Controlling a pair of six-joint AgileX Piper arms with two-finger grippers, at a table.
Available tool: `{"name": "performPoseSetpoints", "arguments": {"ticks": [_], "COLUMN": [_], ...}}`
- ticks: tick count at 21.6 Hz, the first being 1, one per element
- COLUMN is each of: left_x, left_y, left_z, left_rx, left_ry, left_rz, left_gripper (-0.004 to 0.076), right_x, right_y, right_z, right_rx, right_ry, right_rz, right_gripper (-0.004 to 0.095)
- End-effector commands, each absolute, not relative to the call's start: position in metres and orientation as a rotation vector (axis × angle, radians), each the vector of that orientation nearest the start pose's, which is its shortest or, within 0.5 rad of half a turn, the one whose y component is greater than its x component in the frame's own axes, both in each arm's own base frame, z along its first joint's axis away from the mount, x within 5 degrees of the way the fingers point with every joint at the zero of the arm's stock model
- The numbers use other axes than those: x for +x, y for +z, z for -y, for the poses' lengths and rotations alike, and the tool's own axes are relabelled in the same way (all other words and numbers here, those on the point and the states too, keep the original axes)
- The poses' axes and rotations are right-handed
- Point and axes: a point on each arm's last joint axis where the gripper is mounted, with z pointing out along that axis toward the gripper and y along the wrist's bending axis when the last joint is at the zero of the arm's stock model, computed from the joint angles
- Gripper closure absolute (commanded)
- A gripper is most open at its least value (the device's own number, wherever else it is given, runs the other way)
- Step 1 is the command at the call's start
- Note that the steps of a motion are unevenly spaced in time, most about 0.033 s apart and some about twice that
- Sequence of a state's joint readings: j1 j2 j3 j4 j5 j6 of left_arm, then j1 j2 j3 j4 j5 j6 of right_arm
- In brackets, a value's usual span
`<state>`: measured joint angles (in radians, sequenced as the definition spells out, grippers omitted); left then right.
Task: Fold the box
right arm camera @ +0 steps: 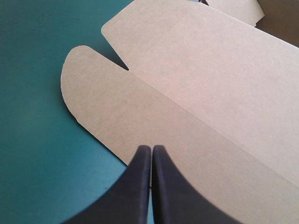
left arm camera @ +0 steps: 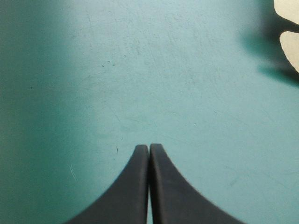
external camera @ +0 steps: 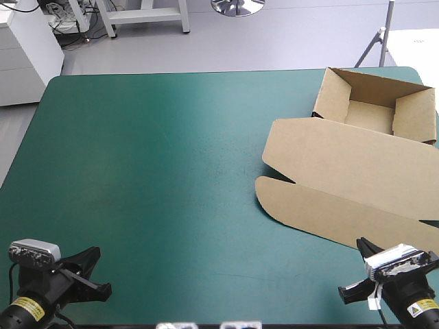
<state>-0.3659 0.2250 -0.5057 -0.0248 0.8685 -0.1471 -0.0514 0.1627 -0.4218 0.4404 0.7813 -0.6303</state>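
The brown box [external camera: 357,157] lay at the table's [external camera: 158,178] far right corner as an open tray [external camera: 334,96], its lid [external camera: 329,205] spread flat toward the near edge. The right gripper [right arm camera: 152,148], jaws closed to a point, sat at the near right corner, its tips over the lid's near border. The left gripper [left arm camera: 149,148], jaws likewise closed, sat at the near left corner over bare teal-green cover, well apart from the box.

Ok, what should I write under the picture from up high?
Brown box, walls up, lid flat, on the teal-green table; left gripper and right gripper shut, empty.
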Motion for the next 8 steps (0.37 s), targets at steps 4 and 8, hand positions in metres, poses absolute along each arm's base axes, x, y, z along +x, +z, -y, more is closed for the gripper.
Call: {"name": "performPoseSetpoints", "arguments": {"ticks": [4, 8], "left_x": [0.0386, 0.0386], "left_y": [0.3027, 0.3027], "left_z": [0.0170, 0.0170], "left_rx": [0.215, 0.215], "left_ry": [-0.365, -0.365], "left_rz": [-2.004, -2.004], "left_gripper": [0.0734, 0.0734], "right_x": [0.0387, 0.0365], "right_y": [0.2899, 0.2850], "right_z": [-0.0229, -0.0246], "right_rx": [-0.426, -0.456], "right_ry": [0.019, 0.039], "right_rz": [-1.836, -1.887], "right_gripper": [0.0912, 0.0912]}}
